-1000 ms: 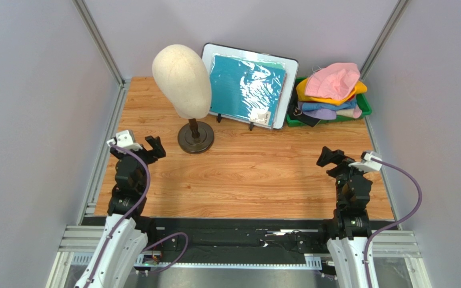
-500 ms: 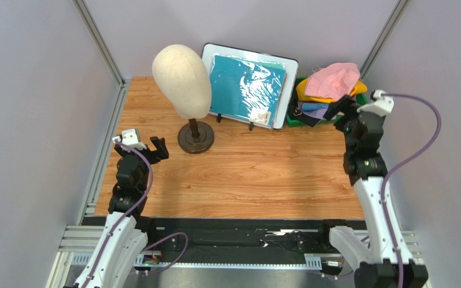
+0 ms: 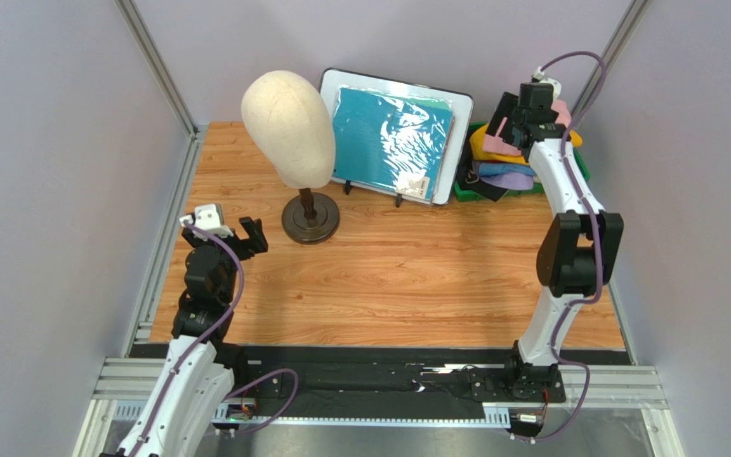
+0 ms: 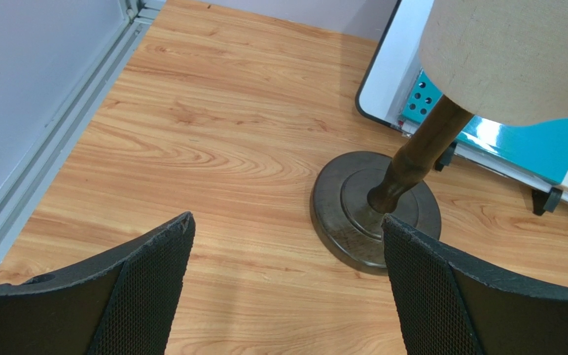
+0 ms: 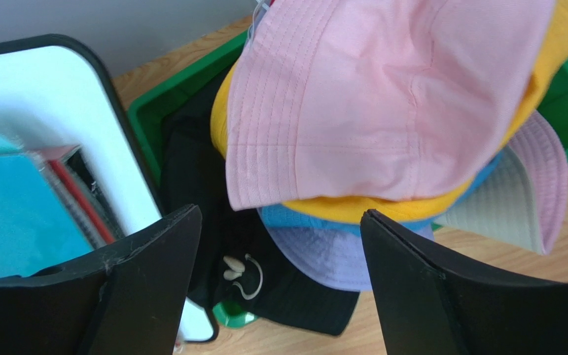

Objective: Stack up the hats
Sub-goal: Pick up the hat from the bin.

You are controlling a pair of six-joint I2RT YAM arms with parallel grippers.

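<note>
Your right fingers [image 5: 146,288] hang spread and empty over the pink hat [image 5: 383,96], which tops the hats [image 3: 505,174] piled in the green bin [image 5: 183,96] at the worktop's [image 3: 388,267] far right. Close too deep and you'd likely pinch the orange-yellow hat [image 5: 339,211] below too, dragging both. Left fingers [image 4: 146,296] stand open near the mannequin base [image 4: 354,207]. A second ago the right arm sat folded at the near edge.

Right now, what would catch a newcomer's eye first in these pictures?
The colourful pile of hats in the green bin at the table's far right corner, pink hat on top, with the right end effector poised open over it. Next, the cream mannequin head on its dark base, far left of centre, beside the teal sheet.
</note>
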